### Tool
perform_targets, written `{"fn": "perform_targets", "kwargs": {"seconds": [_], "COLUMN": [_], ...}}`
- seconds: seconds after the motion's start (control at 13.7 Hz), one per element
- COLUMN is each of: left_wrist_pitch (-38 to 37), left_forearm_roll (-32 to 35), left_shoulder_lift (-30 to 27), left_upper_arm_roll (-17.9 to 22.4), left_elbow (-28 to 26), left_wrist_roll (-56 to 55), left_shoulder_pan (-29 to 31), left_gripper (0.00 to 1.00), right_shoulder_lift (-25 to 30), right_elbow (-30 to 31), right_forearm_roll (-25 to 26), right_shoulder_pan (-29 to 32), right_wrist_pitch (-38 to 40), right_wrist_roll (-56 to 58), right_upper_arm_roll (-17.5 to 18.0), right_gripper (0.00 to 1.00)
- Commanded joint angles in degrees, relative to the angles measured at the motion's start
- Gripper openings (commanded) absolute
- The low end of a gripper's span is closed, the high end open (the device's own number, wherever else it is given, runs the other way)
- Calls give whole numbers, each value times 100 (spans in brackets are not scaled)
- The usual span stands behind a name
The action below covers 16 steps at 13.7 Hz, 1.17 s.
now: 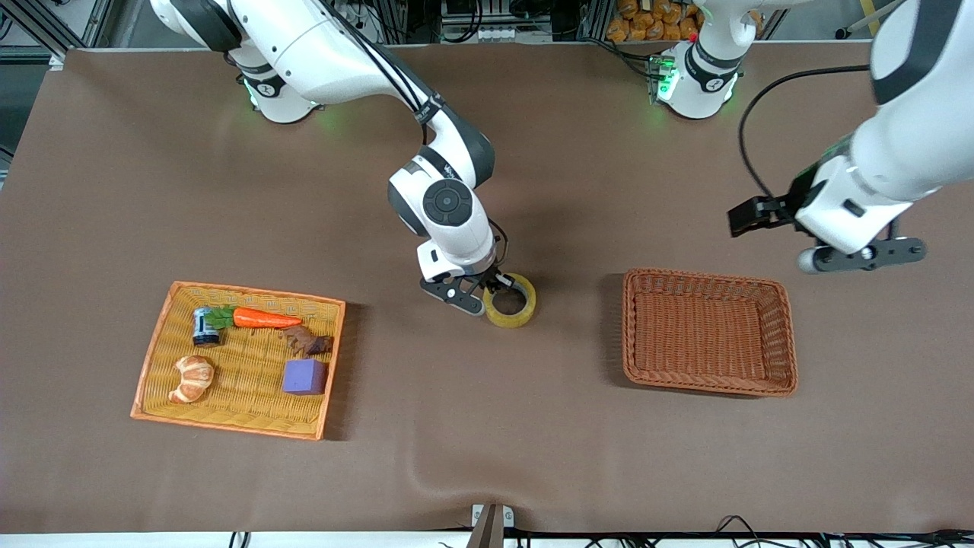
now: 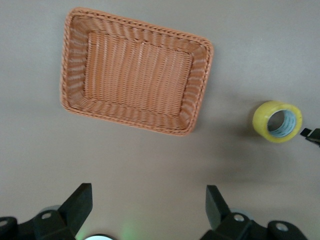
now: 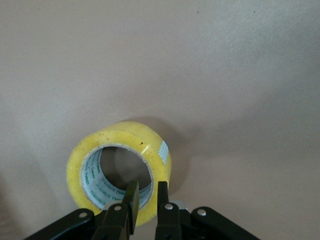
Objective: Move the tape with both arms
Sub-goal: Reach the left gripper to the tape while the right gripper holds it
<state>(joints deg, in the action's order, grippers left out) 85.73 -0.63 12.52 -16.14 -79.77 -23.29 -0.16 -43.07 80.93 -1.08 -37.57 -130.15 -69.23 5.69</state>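
The ring-shaped roll of translucent yellowish packing tape point(image 1: 510, 301) is held a little above the table beside the empty brown wicker basket point(image 1: 784, 335), toward the right arm's end. Its wall is being pinched between the narrowed fingers of the right gripper point(image 3: 146, 196), one inside the hole; the left gripper point(image 2: 147, 202) is being held wide open above the table near that basket, apart from the roll

The right gripper point(image 1: 496, 289) hides part of the tape's point(image 1: 510, 301) rim in the front view. The left wrist view cuts off the left gripper point(image 2: 149, 205) below its fingers. The small dark jar point(image 1: 205, 326) in the yellow tray point(image 1: 228, 415) is too small to read; the brown object point(image 1: 308, 342) beside the carrot point(image 1: 262, 318) cannot be identified
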Motion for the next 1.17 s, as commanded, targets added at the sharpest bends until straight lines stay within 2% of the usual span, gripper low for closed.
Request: {"fn": "perform_targets", "kwargs": {"seconds": [0.0,0.22,0.36,0.58,0.88,1.09], "left_wrist_pitch": [294,943,1374,1998,2833,3711], "left_forearm_roll": [107,133,133,133,133,177], "left_shoulder_lift": [276,697,1005,1480,2235,2868], "left_upper_arm_roll": [5,14,14,14,58,146], "left_elbow": [66,66,58,66,66,75], "left_wrist_roll": [-237,-255,-255,-281,-869,-1326], "left_shoulder_pan": [-151,-633,-863,-1301,-1951,-2391], "left_gripper": [100,100,100,100,100,100], "right_shoulder_lift": [-9,158,465,878,1361,1704], "right_elbow": [-139,-148,-148,-121,-95,-95], "right_forearm_roll": [82,73,47,12,12,-15], "right_shoulder_pan": [-58,143,451,978,1760,2445], "right_wrist_pitch": [7,68,365,1225,2404,3028], "right_wrist_roll": [-126,-30,154,1110,2411,3833], "right_upper_arm_roll": [-103,-191,-200,-200,-200,-191], "right_gripper": [22,22,22,22,25,26]}}
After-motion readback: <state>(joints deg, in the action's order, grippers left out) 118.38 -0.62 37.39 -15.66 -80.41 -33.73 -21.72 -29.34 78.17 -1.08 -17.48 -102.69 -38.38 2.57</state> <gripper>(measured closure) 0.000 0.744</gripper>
